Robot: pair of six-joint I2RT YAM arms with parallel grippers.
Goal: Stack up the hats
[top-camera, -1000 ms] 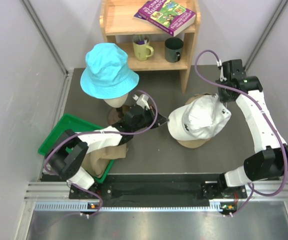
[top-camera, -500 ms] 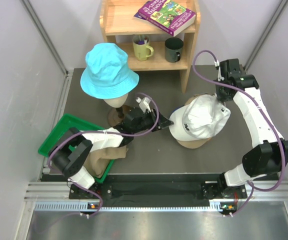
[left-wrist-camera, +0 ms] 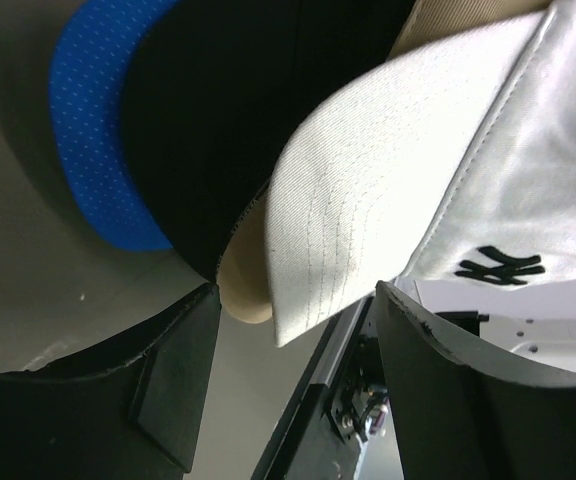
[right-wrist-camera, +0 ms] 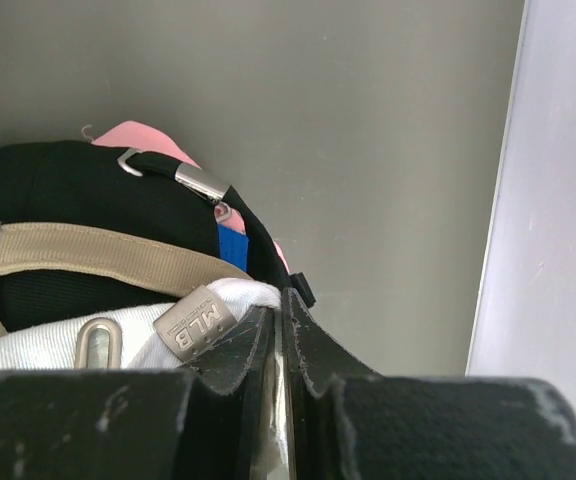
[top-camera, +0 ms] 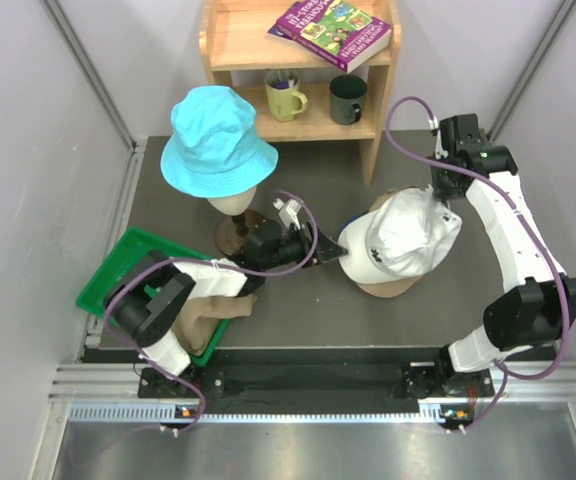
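1. Cyan bucket hat (top-camera: 213, 140) sits on the mannequin head (top-camera: 233, 208) at the table's back left, exactly where it was a second ago.
2. White cap (top-camera: 403, 240) tops the pile at centre right and has edged slightly rightward since then.
3. Beneath it, the wrist views show the tan cap (left-wrist-camera: 243, 300), black cap (left-wrist-camera: 228, 100), royal blue cap (left-wrist-camera: 98, 140) and pink cap (right-wrist-camera: 148, 135).
4. Left gripper (left-wrist-camera: 296, 290), shut a second ago, now has its jaws parted, with the tip of the white brim between them.
5. Right gripper (right-wrist-camera: 278, 310) stays closed, pinching the white cap's rear edge beside its small tag (right-wrist-camera: 193, 320).
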